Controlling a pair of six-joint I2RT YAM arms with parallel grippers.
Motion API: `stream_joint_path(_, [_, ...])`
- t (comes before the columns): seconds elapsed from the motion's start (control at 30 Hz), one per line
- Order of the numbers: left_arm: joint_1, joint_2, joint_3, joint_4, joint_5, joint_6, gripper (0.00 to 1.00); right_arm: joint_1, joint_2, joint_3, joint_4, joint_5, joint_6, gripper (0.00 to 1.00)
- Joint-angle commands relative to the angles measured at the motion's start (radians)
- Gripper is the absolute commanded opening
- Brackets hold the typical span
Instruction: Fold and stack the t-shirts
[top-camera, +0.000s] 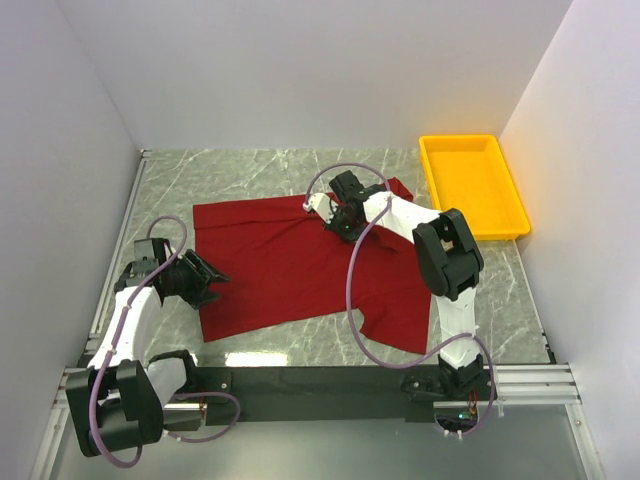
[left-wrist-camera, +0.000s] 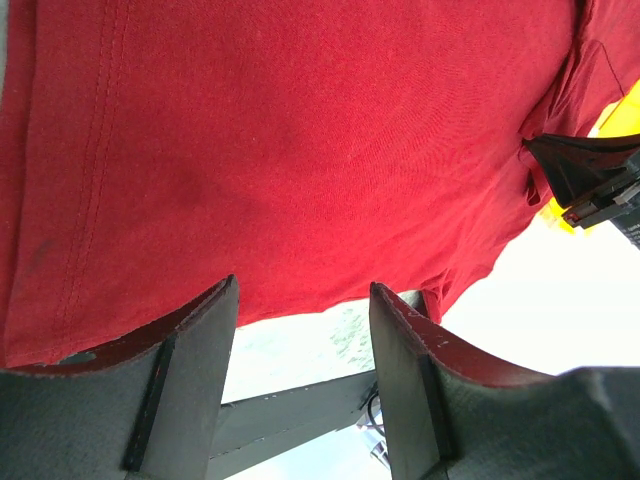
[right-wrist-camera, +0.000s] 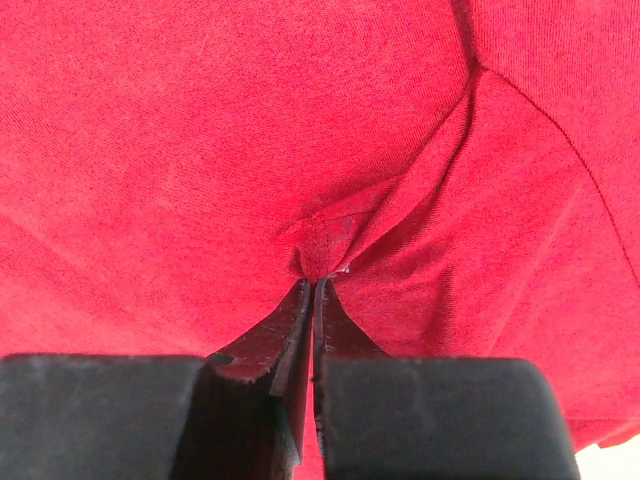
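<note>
You have the right gripper (right-wrist-camera: 313, 280) clenched on a pucker near the far edge of the red t-shirt (top-camera: 290, 265) spread on the table (top-camera: 250, 170), the left gripper (left-wrist-camera: 305, 285) released at its left edge, and a yellow tray (top-camera: 495, 233) off its far-right corner.

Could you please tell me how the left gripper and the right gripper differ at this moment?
The left gripper has its jaws apart; the right gripper is shut, pinching a fold of the t-shirt. The left gripper sits at the shirt's left edge, the right gripper near its far edge. Both have black fingers.
</note>
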Motion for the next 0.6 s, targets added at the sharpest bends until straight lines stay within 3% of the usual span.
stream_joint_path(0.0, [0.006, 0.001, 0.015, 0.009, 0.022, 0.029, 0.60, 0.008, -0.029, 0.044, 0.012, -0.016, 0.022, 0.04])
stream_joint_path(0.57, [0.008, 0.004, 0.014, 0.014, 0.027, 0.032, 0.60, 0.021, -0.083, 0.072, -0.064, -0.116, 0.103, 0.02])
